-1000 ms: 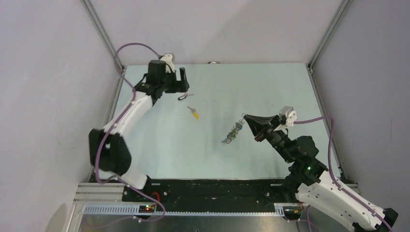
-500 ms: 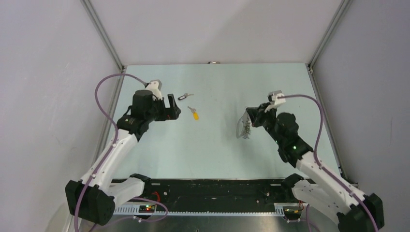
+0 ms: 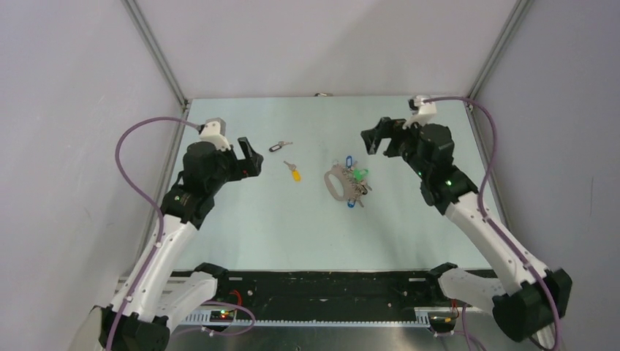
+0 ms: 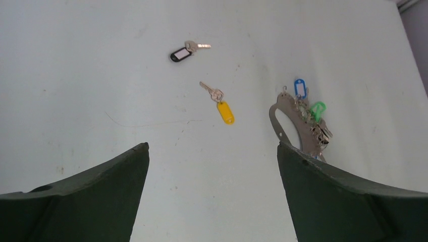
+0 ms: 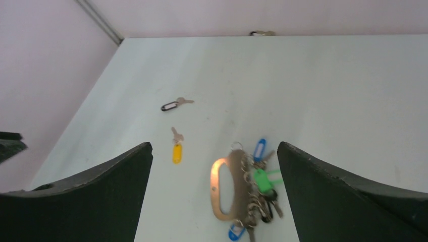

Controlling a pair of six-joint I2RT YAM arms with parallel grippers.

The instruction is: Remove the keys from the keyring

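The grey-beige oval keyring (image 3: 335,182) lies on the pale table, held by nothing. Several keys (image 3: 357,183) with green and blue tags are bunched on its right side. In the right wrist view the keyring (image 5: 222,187) looks slightly blurred, with a green tag (image 5: 260,179) beside it. Two loose keys lie to its left: a yellow-tagged one (image 3: 294,172) (image 4: 223,110) and a black-tagged one (image 3: 278,146) (image 4: 181,53). My right gripper (image 3: 374,136) (image 5: 214,146) hangs open above and behind the keyring. My left gripper (image 3: 251,156) (image 4: 212,146) is open, left of the loose keys.
A small metal fitting (image 3: 319,94) sits at the table's far edge. Aluminium frame posts (image 3: 157,55) and grey walls close in the left, right and back sides. The arm bases and a black rail (image 3: 322,285) run along the near edge.
My right gripper has opened and let go of the keyring, which dropped onto the table. The right arm then moved toward the far side. The left arm drew back toward the near left.
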